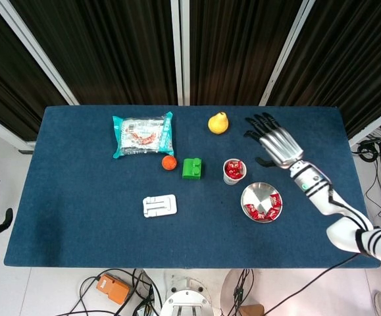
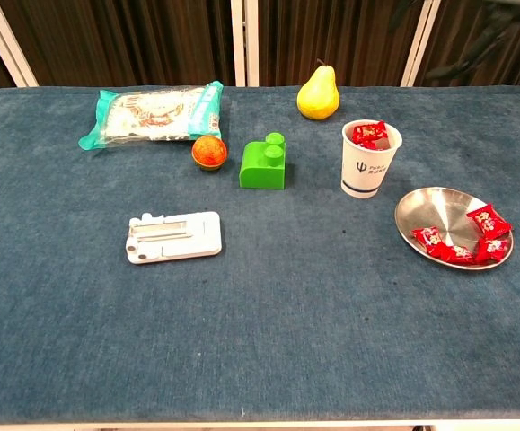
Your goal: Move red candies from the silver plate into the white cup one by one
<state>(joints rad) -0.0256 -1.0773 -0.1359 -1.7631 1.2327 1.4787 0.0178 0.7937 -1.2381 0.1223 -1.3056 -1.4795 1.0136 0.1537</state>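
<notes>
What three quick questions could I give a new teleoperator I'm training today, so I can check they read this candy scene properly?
1. True or false: the right hand is holding a candy.
2. Which object sits closest to the white cup? A) snack bag B) silver plate C) white stand
3. Fill in: the red candies still to be moved lie on the ______.

Key
1. False: its fingers are spread with nothing in them, raised off to the right of the cup.
2. B
3. silver plate
</notes>
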